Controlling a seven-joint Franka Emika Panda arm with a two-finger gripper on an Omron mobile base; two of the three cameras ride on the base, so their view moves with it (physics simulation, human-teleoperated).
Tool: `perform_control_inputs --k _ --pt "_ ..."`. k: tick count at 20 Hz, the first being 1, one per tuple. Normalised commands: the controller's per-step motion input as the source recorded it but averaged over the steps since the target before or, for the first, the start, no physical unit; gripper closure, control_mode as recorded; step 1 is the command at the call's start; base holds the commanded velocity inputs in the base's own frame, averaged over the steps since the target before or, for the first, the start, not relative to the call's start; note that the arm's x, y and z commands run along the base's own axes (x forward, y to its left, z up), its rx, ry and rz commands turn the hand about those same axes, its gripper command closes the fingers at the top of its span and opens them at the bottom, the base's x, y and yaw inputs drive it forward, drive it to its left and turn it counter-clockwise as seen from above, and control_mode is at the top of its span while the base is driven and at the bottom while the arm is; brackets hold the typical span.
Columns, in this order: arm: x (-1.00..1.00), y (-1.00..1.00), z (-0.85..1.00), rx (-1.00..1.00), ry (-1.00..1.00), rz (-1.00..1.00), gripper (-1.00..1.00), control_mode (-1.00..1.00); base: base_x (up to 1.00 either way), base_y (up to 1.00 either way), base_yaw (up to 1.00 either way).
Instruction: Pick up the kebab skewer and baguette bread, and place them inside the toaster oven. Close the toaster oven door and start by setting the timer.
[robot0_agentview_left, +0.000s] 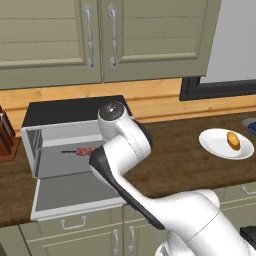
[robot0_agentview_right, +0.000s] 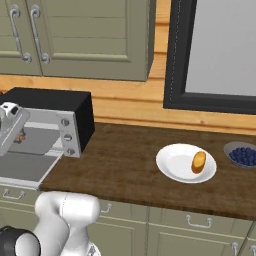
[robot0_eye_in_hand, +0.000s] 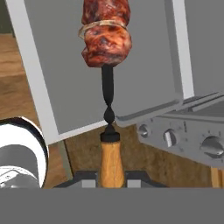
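Item — kebab skewer (robot0_eye_in_hand: 106, 39): a thin dark metal stick with a wooden handle, threaded with dark red and brown meat chunks. In the hand view its wooden handle stands clamped between the two dark fingertips of the gripper (robot0_eye_in_hand: 111, 177), jaws drawn narrow around it, meat end pointing away toward the grey oven interior. In the left base view the skewer (robot0_agentview_left: 80, 151) lies level inside the oven cavity, above the cavity floor.

Item — toaster oven (robot0_agentview_left: 70, 112): a boxy silver countertop unit with a black top, standing at the left end of the dark wooden counter (robot0_agentview_right: 120, 160), back against the wood-panelled wall. Three silver knobs sit on its right-hand panel.

Item — toaster oven door (robot0_agentview_left: 75, 192): a silver-framed drop-down panel with grey glass, lying fully open and flat, reaching out over the counter's front edge.

Item — baguette bread (robot0_agentview_right: 199, 161): a short, rounded golden-orange piece, resting on the right part of a round white plate (robot0_agentview_right: 175, 165), well apart from the oven, toward the counter's right end.

Item — small grey bowl of dark blue berries (robot0_agentview_right: 243, 155): just beside the plate, at the counter's right end.

Item — wooden knife block (robot0_agentview_left: 6, 137): left of the oven, at the counter's left edge.
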Motion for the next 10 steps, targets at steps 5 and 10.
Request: perform_control_inputs --k 5,10 --pt "0.68 0.19 -0.33 0.00 -0.04 0.00 1.00 -1.00 0.00 0.00 0.00" --pt "0.36 0.46 -0.20 0.00 -0.04 0.00 1.00 -1.00 0.00 0.00 0.00"
